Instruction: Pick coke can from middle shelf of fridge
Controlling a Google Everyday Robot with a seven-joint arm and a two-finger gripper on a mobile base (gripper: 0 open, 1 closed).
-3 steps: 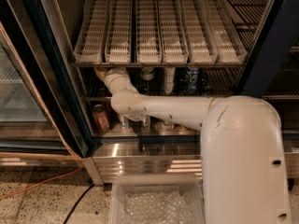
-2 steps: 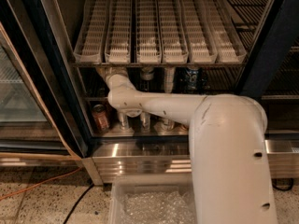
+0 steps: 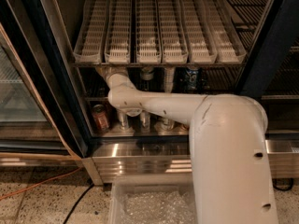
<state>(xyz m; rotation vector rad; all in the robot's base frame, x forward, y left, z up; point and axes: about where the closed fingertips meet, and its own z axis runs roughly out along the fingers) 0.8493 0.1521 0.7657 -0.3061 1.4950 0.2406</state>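
The fridge [image 3: 56, 101] stands open with black door frames. My white arm [image 3: 159, 107] reaches into it at the level of the middle shelf [image 3: 91, 98], a dark wire rack. My gripper [image 3: 106, 73] is at the left end of that shelf, tucked up under the white slotted lanes [image 3: 154, 27] and mostly hidden by them. The coke can is hidden from view, and I cannot tell whether it is held. A silver can [image 3: 147, 73] and a dark can [image 3: 190, 78] stand on the middle shelf to the right of the gripper.
A duller orange-red can [image 3: 99, 118] and several silver cans [image 3: 122, 120] stand on the steel floor below the arm. The ribbed steel base panel [image 3: 140, 160] runs along the front. A clear plastic bin [image 3: 149, 204] sits on the speckled floor, with an orange cable [image 3: 37, 188] at left.
The arm's large outer link has swung slightly left. The gripper end has stayed at the left of the middle shelf.
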